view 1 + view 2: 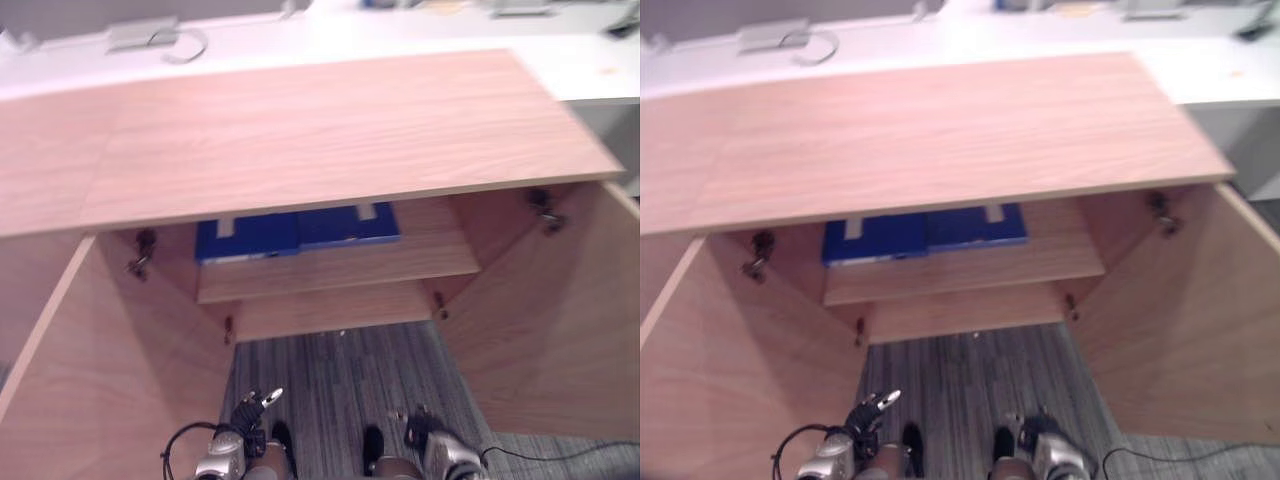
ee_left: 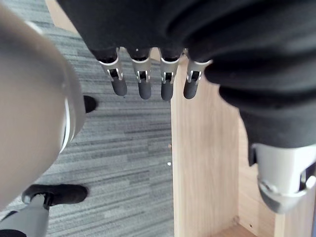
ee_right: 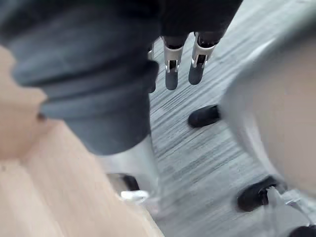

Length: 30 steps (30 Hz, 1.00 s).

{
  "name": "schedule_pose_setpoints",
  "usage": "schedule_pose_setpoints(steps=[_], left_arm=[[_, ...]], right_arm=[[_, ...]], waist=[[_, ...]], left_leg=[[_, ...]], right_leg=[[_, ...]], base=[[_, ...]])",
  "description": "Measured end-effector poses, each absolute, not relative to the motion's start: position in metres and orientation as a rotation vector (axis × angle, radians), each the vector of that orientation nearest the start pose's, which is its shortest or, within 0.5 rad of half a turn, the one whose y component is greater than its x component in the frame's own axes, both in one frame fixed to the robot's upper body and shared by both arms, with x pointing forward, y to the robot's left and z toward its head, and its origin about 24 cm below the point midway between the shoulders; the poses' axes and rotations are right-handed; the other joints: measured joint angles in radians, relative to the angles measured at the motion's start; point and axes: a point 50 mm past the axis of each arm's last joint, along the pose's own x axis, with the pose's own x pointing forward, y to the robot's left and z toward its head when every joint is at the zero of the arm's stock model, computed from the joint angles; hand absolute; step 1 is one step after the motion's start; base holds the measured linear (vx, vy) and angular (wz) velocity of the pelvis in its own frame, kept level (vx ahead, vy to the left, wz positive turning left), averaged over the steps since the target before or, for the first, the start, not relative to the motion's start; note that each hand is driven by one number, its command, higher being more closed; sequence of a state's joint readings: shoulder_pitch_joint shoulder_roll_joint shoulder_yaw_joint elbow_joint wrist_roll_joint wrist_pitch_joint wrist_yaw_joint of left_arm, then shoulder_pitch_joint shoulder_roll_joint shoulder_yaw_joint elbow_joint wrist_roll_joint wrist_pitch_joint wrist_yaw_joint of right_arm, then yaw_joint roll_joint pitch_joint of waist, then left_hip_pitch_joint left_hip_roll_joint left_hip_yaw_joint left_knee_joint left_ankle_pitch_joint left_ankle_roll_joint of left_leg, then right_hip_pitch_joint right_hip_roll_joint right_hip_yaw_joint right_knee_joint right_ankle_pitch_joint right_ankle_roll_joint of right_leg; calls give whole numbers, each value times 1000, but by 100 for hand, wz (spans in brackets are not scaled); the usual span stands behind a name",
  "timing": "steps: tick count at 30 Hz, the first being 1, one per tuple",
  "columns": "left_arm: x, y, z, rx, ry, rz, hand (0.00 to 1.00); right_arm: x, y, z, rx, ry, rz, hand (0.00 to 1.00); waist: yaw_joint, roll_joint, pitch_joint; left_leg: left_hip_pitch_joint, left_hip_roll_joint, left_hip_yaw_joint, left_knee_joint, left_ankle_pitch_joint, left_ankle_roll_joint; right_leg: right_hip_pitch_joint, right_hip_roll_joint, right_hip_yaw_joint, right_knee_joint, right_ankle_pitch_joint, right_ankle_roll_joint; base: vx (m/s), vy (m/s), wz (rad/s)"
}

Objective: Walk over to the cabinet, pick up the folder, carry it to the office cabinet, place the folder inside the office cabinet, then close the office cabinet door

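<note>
The folder is blue, the cabinet pale wood-grain, the carpet grey-striped, the desk white.

The office cabinet is viewed from above by both eyes (slightly offset); the floor is faced closely by both wrist views.

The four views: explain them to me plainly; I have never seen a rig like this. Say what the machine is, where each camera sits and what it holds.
This is a humanoid robot standing before an open wooden cabinet. The two eye views come from a camera on its head, looking down: the left door and right door are swung open, and blue folders lie on the shelf inside. The two wrist views come from cameras on its arms, looking along each hand. The left hand and right hand hang low over grey carpet, fingers straight, holding nothing.
</note>
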<state>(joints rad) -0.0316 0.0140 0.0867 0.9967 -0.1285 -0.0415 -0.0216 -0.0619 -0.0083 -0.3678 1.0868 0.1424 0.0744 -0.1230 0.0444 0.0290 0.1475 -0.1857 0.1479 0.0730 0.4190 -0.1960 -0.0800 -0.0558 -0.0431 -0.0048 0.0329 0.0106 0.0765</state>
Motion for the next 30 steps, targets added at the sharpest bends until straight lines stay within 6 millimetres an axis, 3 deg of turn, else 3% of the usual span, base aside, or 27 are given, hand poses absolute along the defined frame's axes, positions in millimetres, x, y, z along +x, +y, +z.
schedule_pose_setpoints(steps=[1,3,5,8,12,14,16,18,19,20,21,24,26,30], left_arm=[[152,161,-144,-170,919,130,0],[150,156,-146,-183,927,125,0],[147,157,-147,-193,931,143,0],[136,165,-152,-152,974,174,0],[129,170,-155,-108,1003,218,0],[129,172,-155,-117,1003,251,0],[130,172,-154,-121,998,266,0],[131,173,-154,-131,992,286,0],[132,173,-153,-128,989,293,0],[132,174,-153,-124,987,302,0],[131,175,-153,-123,986,307,0],[130,175,-153,-132,988,328,0],[130,175,-153,-128,988,330,0],[130,178,-153,-121,993,337,0]], right_arm=[[120,-200,-157,278,1082,-516,0],[98,-201,-162,289,1117,-543,0],[81,-200,-166,294,1152,-553,0],[78,-200,-166,307,1154,-560,0],[68,-202,-168,556,1104,-768,0],[72,-200,-167,590,1085,-787,0],[78,-202,-166,586,1070,-783,0],[83,-205,-164,577,1051,-784,0],[84,-206,-163,571,1045,-789,0],[83,-206,-164,566,1047,-793,0],[82,-206,-164,564,1047,-795,0],[84,-207,-163,543,1045,-791,0],[85,-207,-163,557,1037,-804,0],[91,-207,-163,560,1039,-800,0]], waist=[[-3,1,-11],[-10,-19,-30],[-13,-28,-43],[-32,-33,-74],[-33,-29,-83],[-32,-34,-70],[-33,-29,-55],[-31,-19,-37],[-32,-18,-28],[-34,-18,-28],[-35,-19,-28],[-44,-22,-16],[-42,-24,-13],[-37,-18,-5]], left_leg=[[-5,-6,-86,33,-42,-18],[3,-38,-130,44,-72,-6],[30,-45,-84,28,-85,10],[70,-53,10,-1,-91,21],[145,-53,137,-36,-94,30],[178,-46,194,-52,-96,32],[197,-30,252,-57,-102,41],[214,-16,305,-64,-101,43],[238,-12,327,-68,-101,41],[252,-7,343,-67,-104,35],[261,-5,352,-66,-105,28],[289,-3,354,-107,-89,-4],[298,-1,348,-137,-78,-2],[309,-1,312,-206,-68,13]], right_leg=[[-7,23,40,-5,10,2],[-23,27,88,0,11,4],[-33,30,156,0,12,4],[-63,21,240,7,28,7],[-82,40,340,58,53,23],[-108,61,341,105,54,22],[-136,72,301,141,59,13],[-162,42,118,214,14,-51],[-172,-5,-54,306,-45,-79],[-162,-45,-178,350,-86,-85],[-155,-54,-216,353,-94,-84],[-152,-23,-227,338,-100,-92],[-142,1,-212,302,-96,-93],[-86,90,-152,107,3,-110]], base=[[-117,114,-106],[-103,168,-70],[-23,118,-87],[-6,128,-101],[96,111,-84],[46,34,-88],[-18,-40,-83],[-19,-71,-67],[63,-31,-45],[92,-27,-43],[76,-63,-31],[52,-109,-22],[36,-80,-26],[31,-43,-51]])
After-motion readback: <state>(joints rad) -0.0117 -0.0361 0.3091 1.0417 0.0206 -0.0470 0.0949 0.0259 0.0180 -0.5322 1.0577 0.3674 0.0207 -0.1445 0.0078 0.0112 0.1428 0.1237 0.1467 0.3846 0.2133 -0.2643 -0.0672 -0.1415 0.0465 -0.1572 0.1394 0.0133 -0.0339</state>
